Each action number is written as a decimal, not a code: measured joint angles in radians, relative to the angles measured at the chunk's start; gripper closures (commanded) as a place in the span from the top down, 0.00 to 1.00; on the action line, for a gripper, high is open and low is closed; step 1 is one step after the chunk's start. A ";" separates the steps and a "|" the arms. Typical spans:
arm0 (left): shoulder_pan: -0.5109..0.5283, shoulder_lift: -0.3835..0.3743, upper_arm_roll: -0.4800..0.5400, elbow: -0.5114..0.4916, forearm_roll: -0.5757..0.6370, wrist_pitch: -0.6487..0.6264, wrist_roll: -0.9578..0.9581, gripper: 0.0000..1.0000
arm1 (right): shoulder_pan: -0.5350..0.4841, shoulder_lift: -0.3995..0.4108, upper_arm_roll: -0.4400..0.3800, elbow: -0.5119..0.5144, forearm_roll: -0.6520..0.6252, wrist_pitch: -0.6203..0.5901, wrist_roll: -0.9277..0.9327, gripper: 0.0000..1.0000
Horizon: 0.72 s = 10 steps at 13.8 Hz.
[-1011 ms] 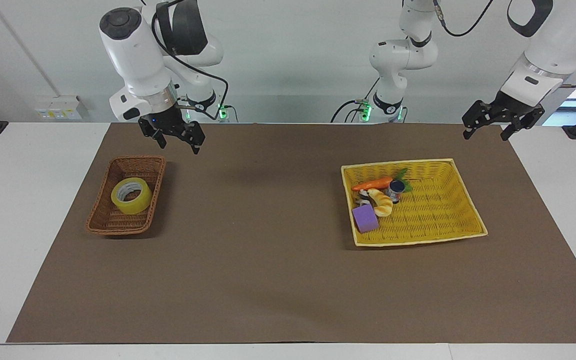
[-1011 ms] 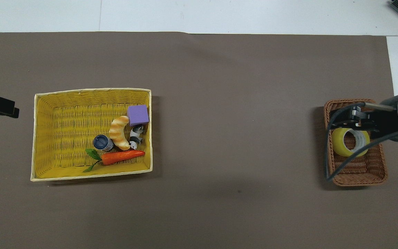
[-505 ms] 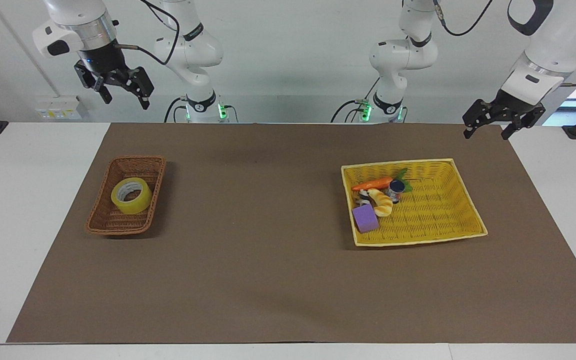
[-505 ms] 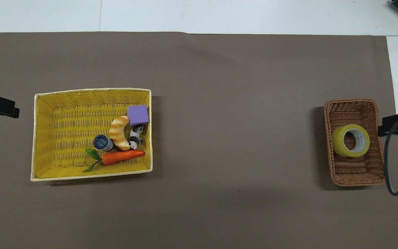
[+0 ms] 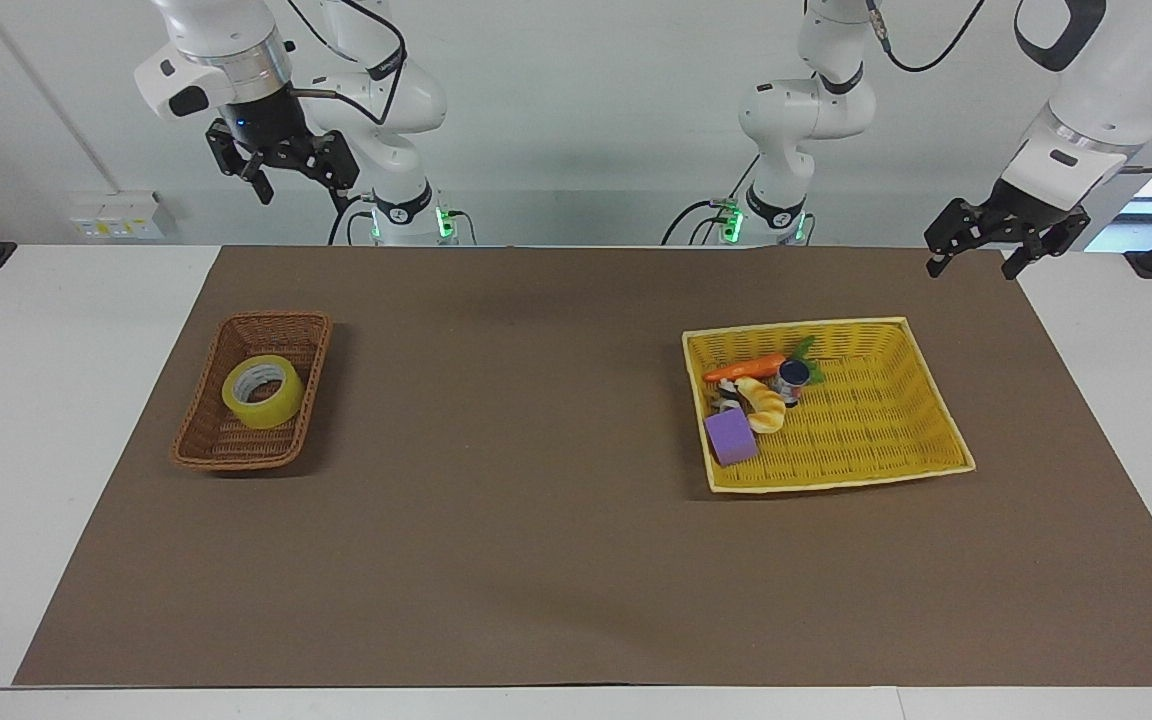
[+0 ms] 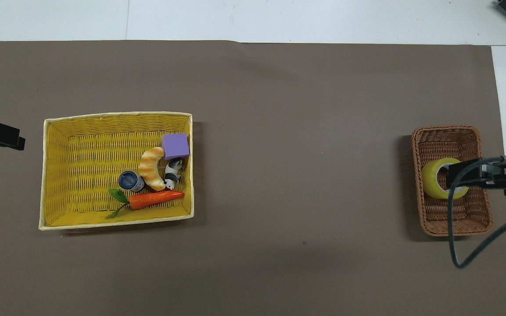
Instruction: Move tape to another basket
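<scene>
Two baskets sit well apart on a brown mat (image 5: 536, 520). The tape (image 5: 262, 391) lies in the basket (image 5: 198, 432), nothing covering it. Both the right gripper (image 5: 283, 172) and left gripper (image 5: 1004, 243) hang high, fingers spread, empty. The yellow basket (image 5: 896, 400) holds a carrot (image 5: 742, 369), bread (image 5: 764, 405) and purple block (image 5: 731, 436).

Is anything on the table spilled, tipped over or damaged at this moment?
Nothing stands out. The tape lies flat in the brown basket. The yellow basket holds its items together. The right pincer and left pincer hang empty above.
</scene>
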 measured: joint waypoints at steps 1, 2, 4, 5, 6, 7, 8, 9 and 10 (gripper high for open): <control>0.000 0.000 0.000 0.000 0.000 0.000 0.000 1.00 | 0.000 -0.005 0.002 -0.003 0.002 0.000 0.000 1.00; 0.000 0.000 0.000 0.000 0.000 -0.001 0.000 1.00 | -0.001 -0.005 0.001 -0.003 0.004 0.002 -0.004 1.00; 0.000 0.000 0.000 0.000 0.000 -0.002 0.000 1.00 | -0.010 0.008 -0.012 0.017 0.005 0.008 -0.042 1.00; 0.000 0.000 0.000 0.000 0.000 -0.002 0.000 1.00 | -0.024 0.019 -0.019 0.032 0.010 0.009 -0.057 1.00; 0.000 0.000 -0.001 0.000 0.000 -0.003 0.000 1.00 | -0.041 0.028 -0.025 0.044 0.028 0.010 -0.067 1.00; 0.000 0.000 -0.001 0.000 0.000 -0.003 0.000 1.00 | -0.057 0.036 -0.030 0.050 0.048 0.011 -0.074 1.00; 0.000 0.000 -0.001 0.000 0.000 -0.004 0.000 1.00 | -0.069 0.040 -0.032 0.053 0.054 0.013 -0.078 1.00; 0.000 0.000 -0.001 0.000 0.000 -0.004 0.000 1.00 | -0.078 0.043 -0.033 0.053 0.054 0.015 -0.083 1.00; 0.000 0.000 -0.002 0.000 0.000 -0.004 0.000 1.00 | -0.084 0.043 -0.033 0.053 0.046 0.015 -0.096 1.00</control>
